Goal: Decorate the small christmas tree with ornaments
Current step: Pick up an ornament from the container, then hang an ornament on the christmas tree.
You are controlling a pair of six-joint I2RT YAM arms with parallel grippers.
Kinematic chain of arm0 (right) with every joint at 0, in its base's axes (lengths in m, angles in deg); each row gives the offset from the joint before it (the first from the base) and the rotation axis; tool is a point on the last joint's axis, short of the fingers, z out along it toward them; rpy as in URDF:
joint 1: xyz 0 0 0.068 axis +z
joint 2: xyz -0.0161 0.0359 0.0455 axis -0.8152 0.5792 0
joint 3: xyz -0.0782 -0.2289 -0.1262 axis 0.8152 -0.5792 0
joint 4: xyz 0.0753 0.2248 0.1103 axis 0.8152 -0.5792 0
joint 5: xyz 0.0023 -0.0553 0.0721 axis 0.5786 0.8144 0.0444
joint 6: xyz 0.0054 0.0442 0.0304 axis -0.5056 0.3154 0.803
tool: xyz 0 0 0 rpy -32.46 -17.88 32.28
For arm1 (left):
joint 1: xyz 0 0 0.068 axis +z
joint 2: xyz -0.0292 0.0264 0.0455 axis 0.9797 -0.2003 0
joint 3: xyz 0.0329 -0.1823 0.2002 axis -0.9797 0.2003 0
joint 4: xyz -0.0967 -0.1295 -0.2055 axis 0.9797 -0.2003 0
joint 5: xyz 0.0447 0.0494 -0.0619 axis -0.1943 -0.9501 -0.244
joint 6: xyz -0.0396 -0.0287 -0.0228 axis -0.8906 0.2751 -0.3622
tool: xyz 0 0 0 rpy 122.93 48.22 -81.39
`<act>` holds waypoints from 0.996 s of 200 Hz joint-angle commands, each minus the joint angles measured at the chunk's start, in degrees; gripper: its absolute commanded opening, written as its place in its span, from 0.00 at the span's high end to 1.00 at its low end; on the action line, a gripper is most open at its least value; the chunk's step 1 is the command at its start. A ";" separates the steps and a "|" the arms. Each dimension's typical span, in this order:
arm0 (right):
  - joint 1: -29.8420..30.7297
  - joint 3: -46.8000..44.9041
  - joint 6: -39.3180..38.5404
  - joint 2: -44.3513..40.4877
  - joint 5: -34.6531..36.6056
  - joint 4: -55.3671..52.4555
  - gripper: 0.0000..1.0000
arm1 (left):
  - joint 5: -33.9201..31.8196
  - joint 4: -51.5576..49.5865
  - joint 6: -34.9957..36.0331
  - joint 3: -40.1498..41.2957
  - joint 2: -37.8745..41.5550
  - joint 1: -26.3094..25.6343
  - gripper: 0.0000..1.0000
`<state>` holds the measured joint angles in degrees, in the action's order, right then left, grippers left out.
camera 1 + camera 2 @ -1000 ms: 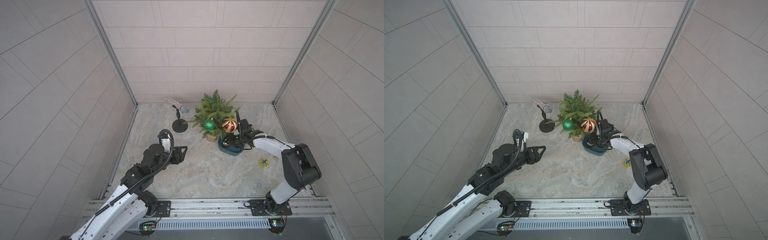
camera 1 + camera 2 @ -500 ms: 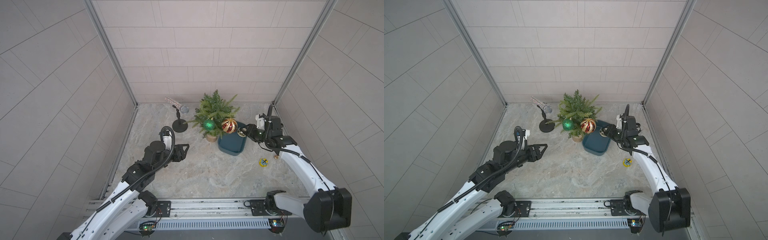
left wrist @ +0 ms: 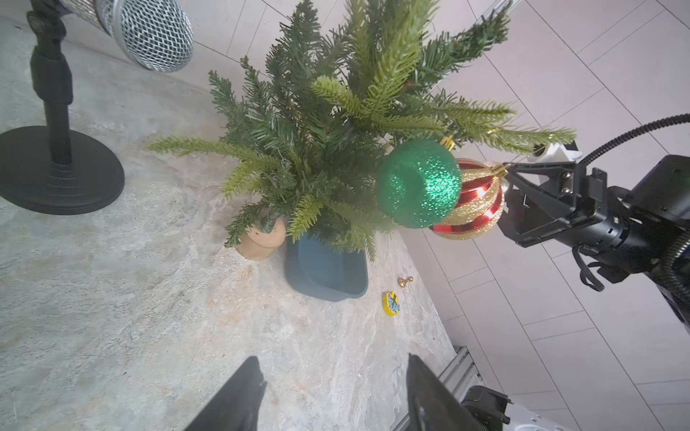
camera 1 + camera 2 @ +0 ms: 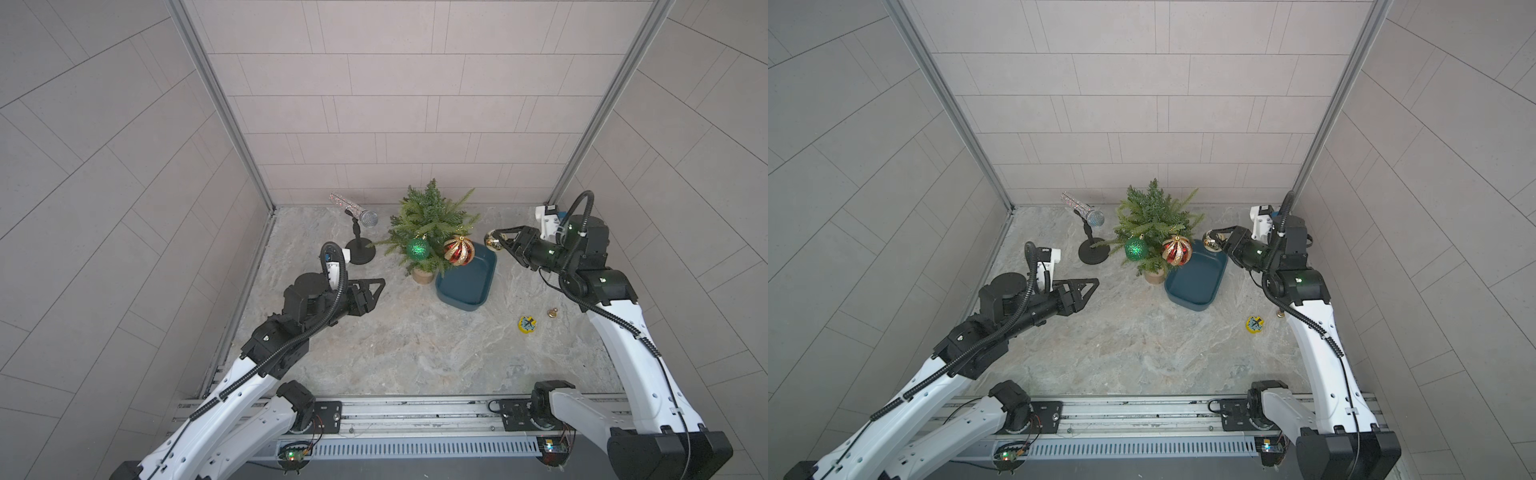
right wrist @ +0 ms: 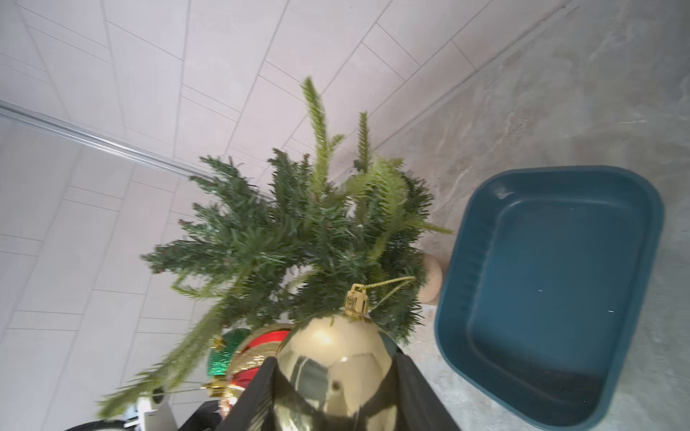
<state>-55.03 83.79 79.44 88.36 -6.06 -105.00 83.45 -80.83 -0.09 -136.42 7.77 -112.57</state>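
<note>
Green needles and a tan pot: the small christmas tree (image 4: 430, 224) stands at 12 o'clock on the stone table (image 4: 415, 353), near the back wall. 2 ornaments hang on it. The green glitter ball (image 4: 417, 248) is on the tree's 7 o'clock side. The red-and-gold ball (image 4: 459, 250) is on its 5 o'clock side.

The 3rd one, the shiny gold ball (image 5: 334, 369), is not on the tree yet. It is up in the air at 3 o'clock from the tree, near the branch tips. The right gripper (image 4: 496, 241) holds it, squeezing the ball's sides, and the ball's gold cap and string loop point at the tree.

The left gripper (image 4: 376, 295) hangs at 7 o'clock from the tree, well apart, with its fingers spread wide and nothing in them.

A blue tray (image 4: 488, 266) sits at 5 o'clock, just beside the pot, with nothing in it. A silver microphone (image 4: 368, 218) stands at 9 o'clock. A yellow disc (image 4: 527, 324) and a tiny bell (image 4: 552, 312) lie farther off at 4 o'clock.

I think 2 of 3 are done. What is left is to slip the gold ball's loop over a branch and let go.
</note>
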 commanded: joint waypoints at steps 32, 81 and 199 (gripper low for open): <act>1.05 3.94 14.87 -0.09 -9.56 13.44 0.51 | 4.63 1.78 0.47 -5.88 -1.52 0.14 0.35; 4.91 7.90 15.20 -2.73 -11.12 12.47 0.51 | 8.96 5.86 -0.33 -11.48 -6.35 0.07 0.35; 15.67 8.43 23.67 -2.67 -14.28 24.05 0.49 | 19.60 23.07 -12.93 -24.09 -20.32 -0.87 0.43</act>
<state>-40.63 91.05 101.27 86.04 -18.81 -84.52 98.86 -64.70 -8.83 -157.73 -10.20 -112.64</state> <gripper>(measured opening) 0.510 0.569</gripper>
